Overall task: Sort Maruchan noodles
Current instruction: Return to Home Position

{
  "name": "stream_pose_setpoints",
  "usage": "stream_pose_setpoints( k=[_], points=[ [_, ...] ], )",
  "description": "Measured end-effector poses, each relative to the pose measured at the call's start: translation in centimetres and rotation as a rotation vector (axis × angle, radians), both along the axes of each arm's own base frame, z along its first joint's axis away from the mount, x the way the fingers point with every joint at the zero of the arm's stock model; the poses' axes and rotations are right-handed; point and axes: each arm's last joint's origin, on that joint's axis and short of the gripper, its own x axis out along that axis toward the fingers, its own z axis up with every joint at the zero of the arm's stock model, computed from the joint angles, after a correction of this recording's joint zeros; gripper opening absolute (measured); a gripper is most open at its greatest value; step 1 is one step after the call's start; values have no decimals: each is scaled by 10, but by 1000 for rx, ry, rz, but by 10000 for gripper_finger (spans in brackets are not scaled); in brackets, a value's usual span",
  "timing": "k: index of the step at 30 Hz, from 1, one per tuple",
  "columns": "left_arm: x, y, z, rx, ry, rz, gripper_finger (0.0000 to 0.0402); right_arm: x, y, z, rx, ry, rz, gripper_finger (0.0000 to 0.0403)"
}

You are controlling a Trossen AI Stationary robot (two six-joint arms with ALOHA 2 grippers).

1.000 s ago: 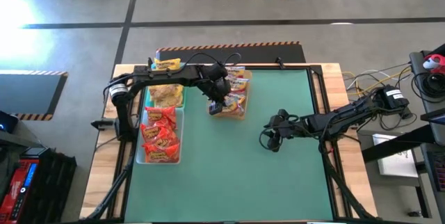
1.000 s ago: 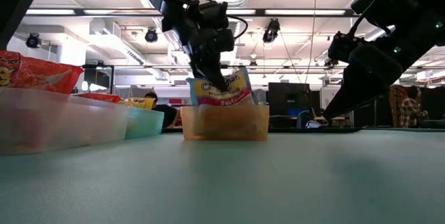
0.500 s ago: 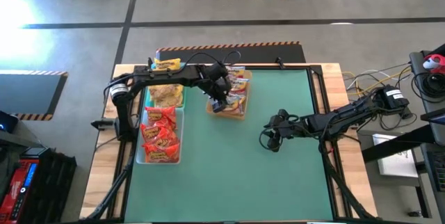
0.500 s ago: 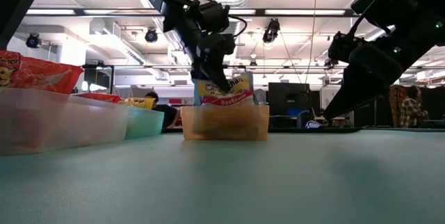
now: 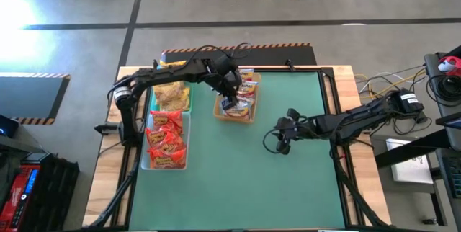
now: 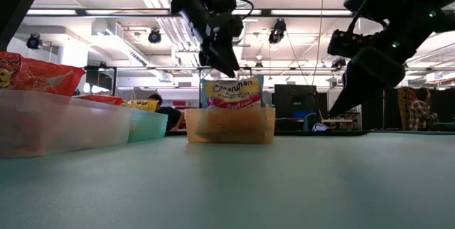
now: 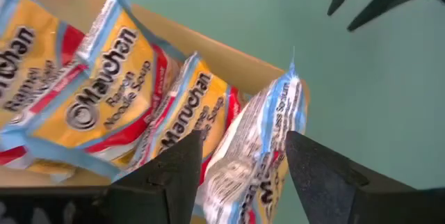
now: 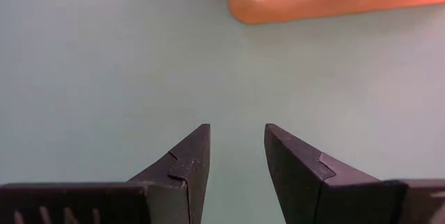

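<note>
Two empty hands: my left hand [image 6: 228,67] hangs spread above the noodle packet [image 6: 231,94] standing in the tan tray [image 6: 231,126], right hand [image 8: 236,129] part-open over the desk [image 5: 288,189]. Sorting not done, I judge; next, back to the teal tray.

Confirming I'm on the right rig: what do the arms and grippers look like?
Both arms are dark, slim and jointed. The left arm has a pale grey band near its elbow and thin black cables looping off it; the right arm has a white label near its elbow. The left gripper and right gripper each end in two matte black, wedge-shaped fingers.
</note>
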Motion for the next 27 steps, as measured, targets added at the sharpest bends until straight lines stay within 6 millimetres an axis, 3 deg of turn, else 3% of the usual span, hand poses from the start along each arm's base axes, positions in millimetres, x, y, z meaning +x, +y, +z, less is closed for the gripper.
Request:
stream_pose_setpoints(
  k=[6, 13, 19, 27],
  points=[
    [-9, 3, 14, 14, 61, -33, 190, -3, -7, 4, 5, 19, -41, 128],
    [-41, -3, 29, 8, 120, -53, 190, -13, -13, 27, -44, -81, -2, 128],
    [-91, -17, 43, 16, 67, 5, 190, -22, -33, 41, -96, -147, -70, 128],
    [-161, -51, 52, -5, -184, 183, 190, -27, -61, 52, -171, -216, -162, 128]
  ],
)
